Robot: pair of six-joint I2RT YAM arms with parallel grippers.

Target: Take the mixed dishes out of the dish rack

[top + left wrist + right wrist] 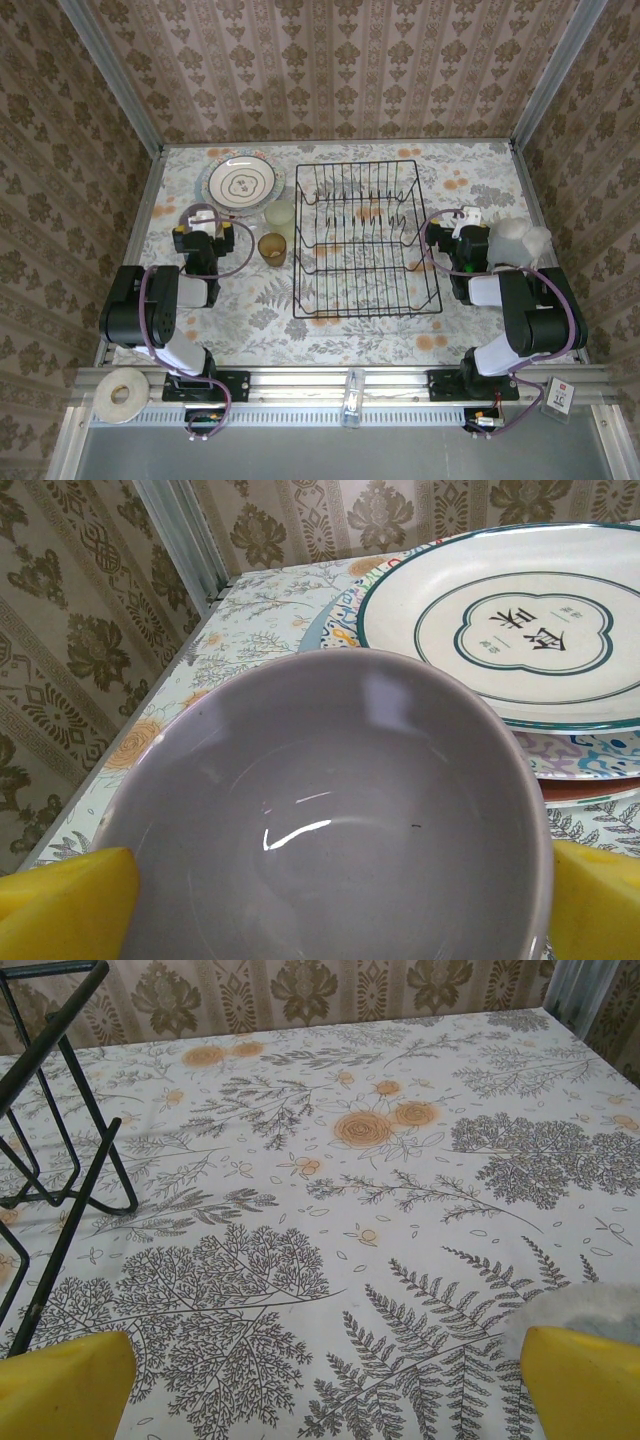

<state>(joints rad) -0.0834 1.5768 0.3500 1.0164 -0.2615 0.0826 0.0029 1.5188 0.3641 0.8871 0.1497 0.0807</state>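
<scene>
The dish rack at mid-frame looks empty, so unloading seems nearly done. The left gripper, spread, straddles the lilac bowl below the plates. The right gripper is spread above the surface. Next, the left gripper lifts clear.

Lettering is showing on one plate only.
The patterned plate is carrying two large black Chinese-style characters inside its centre medallion, appearing upside down to the left wrist camera and flanked by smaller marks too tiny to read. A white tag near the right arm's base is showing an illegible red mark.
</scene>
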